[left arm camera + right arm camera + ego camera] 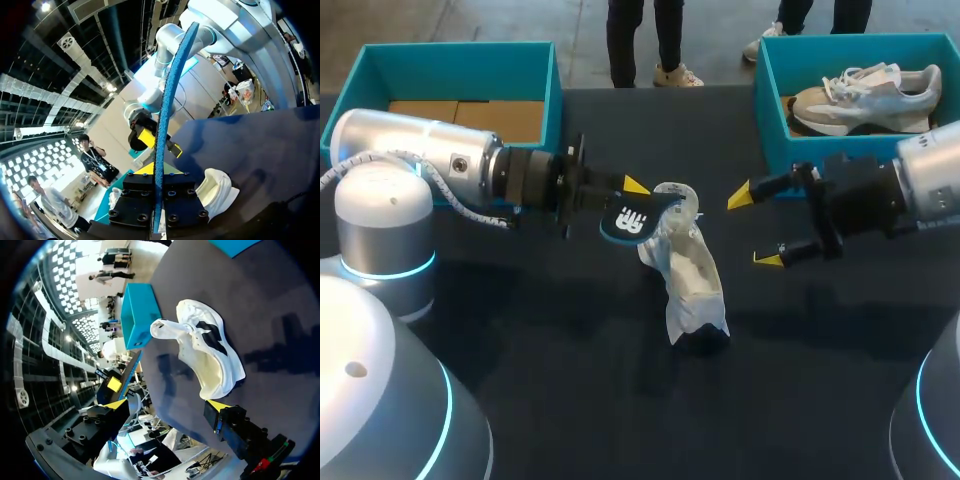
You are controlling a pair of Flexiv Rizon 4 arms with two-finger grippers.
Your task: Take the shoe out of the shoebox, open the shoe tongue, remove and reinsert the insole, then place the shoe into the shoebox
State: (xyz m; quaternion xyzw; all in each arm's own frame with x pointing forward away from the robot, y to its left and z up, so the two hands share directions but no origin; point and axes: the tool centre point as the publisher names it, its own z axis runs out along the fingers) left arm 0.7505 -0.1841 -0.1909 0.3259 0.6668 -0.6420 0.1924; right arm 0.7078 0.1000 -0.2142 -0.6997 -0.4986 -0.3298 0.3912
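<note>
The left gripper (623,203) pinches the blue insole (632,222) between its fingers, at the far left end of the white shoe (692,280), which lies mid-table. The right gripper (753,228) hangs spread wide just right of the shoe, touching nothing. A second shoe (865,100) sits in the far-right shoebox (770,110).

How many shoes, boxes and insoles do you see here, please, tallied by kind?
Shoes: 2 (table shoe, boxed shoe)
Boxes: 2 (left box, right box)
Insoles: 1 (insole, held in the left gripper)
Total: 5
</note>
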